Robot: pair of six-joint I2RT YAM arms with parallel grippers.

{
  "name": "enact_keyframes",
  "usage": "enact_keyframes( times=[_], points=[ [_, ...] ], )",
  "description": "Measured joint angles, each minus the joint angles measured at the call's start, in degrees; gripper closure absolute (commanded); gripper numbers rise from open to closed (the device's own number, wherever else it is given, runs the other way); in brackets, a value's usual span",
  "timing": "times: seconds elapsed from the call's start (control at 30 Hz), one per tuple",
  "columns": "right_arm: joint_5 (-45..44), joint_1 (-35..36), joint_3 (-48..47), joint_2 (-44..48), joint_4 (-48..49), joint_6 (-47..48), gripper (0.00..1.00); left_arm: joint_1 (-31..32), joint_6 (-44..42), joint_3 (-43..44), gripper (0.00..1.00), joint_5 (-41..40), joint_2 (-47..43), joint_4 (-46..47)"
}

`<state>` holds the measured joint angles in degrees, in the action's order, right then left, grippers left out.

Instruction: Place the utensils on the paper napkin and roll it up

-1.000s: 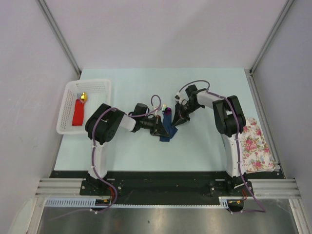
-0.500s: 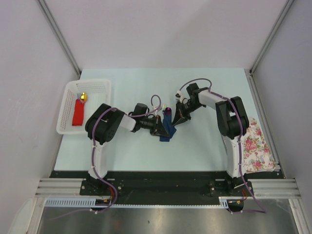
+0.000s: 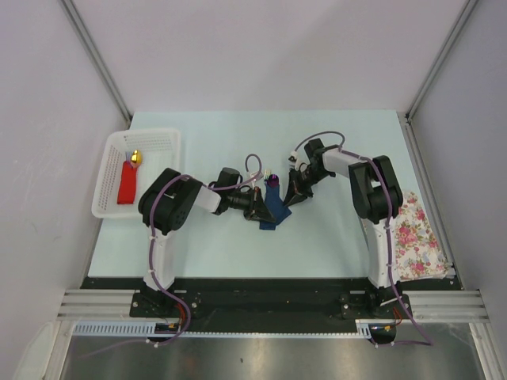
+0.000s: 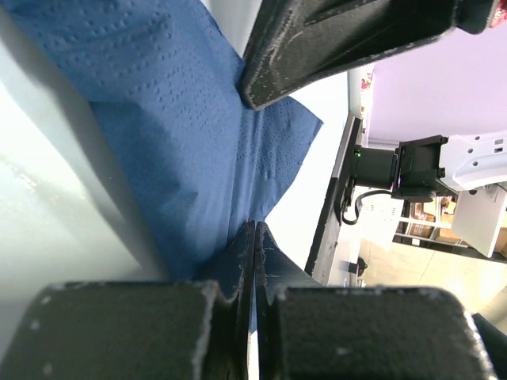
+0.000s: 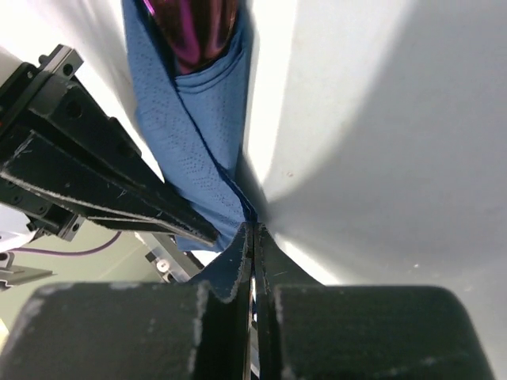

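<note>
- Top external view, 9 o'clock side: the white basket [image 3: 107, 158] with the red flat object [image 3: 126, 184] sits well apart from the work.
- The left gripper [image 3: 257, 207] is pinched fully together on a fold of the paper napkin [image 3: 272, 212], just as it was a second ago.
- The napkin lies at the table's centre, already wrapped around the utensils [image 3: 271, 181]. The bundle's long axis runs roughly 12 to 6 o'clock, and the shiny ends poke out toward 12.
- The right gripper [image 3: 287, 198] stood a crack apart a second ago. Its jaws have now snapped together on the napkin's 3 o'clock edge. With both sides gripped, I'd say the roll can be tightened.
- The floral cloth [image 3: 412, 237] lies at 4 o'clock, apart.
</note>
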<state>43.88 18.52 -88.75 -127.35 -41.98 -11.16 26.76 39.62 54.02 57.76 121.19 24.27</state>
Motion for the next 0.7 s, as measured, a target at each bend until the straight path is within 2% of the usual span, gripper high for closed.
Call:
enact_keyframes(
  times=[0.03,0.13,0.23,0.27,0.37,0.7],
  points=[
    [-0.1,0.0,0.0,-0.2,0.0,-0.2,1.00,0.0,0.0,0.0,1.00,0.0,0.0,0.0],
    [-0.1,0.0,-0.7,-0.6,-0.2,-0.8,0.91,0.0,0.0,0.0,1.00,0.0,0.0,0.0],
    [-0.3,0.0,-1.7,-0.9,-0.3,-1.3,0.76,0.0,0.0,0.0,1.00,0.0,0.0,0.0],
    [-0.4,-0.3,-2.2,-0.9,0.1,-1.5,0.68,0.0,0.0,0.0,1.00,0.0,0.0,0.0],
    [-0.5,-1.2,-3.6,-0.9,1.3,-2.4,0.56,0.0,0.0,0.0,1.00,0.0,0.0,-0.1],
    [0.6,-0.6,-7.5,-3.4,3.2,-4.7,0.48,0.0,-0.1,0.0,1.00,0.0,0.0,-0.1]
  ],
)
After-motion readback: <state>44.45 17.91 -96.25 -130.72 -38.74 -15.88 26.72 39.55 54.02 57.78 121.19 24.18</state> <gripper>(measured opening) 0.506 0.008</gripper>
